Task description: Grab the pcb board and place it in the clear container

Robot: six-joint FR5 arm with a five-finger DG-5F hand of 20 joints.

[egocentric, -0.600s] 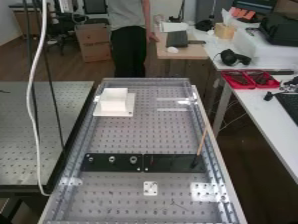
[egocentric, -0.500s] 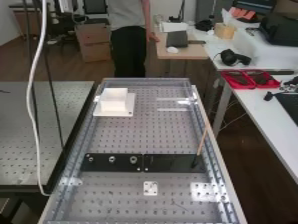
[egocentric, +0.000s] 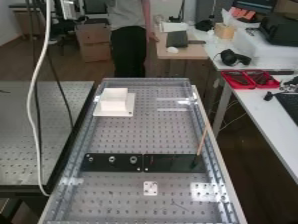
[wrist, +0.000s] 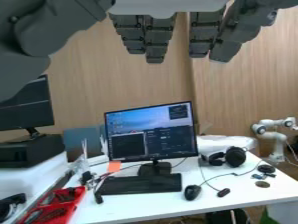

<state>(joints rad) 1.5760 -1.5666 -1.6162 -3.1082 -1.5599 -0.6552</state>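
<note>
One dark grey robot hand (wrist: 157,40) hangs, straight fingers spread. On the perforated metal bench (egocentric: 126,135), two black rectangular panels (egocentric: 169,164) lie end to end; beyond them, one white block (egocentric: 114,101). Which piece is the PCB board is unclear.

Fingers (wrist: 158,37) are dk. gry, blocky & tapered, w/ smooth wht. base (wrist: 166,5).
</note>
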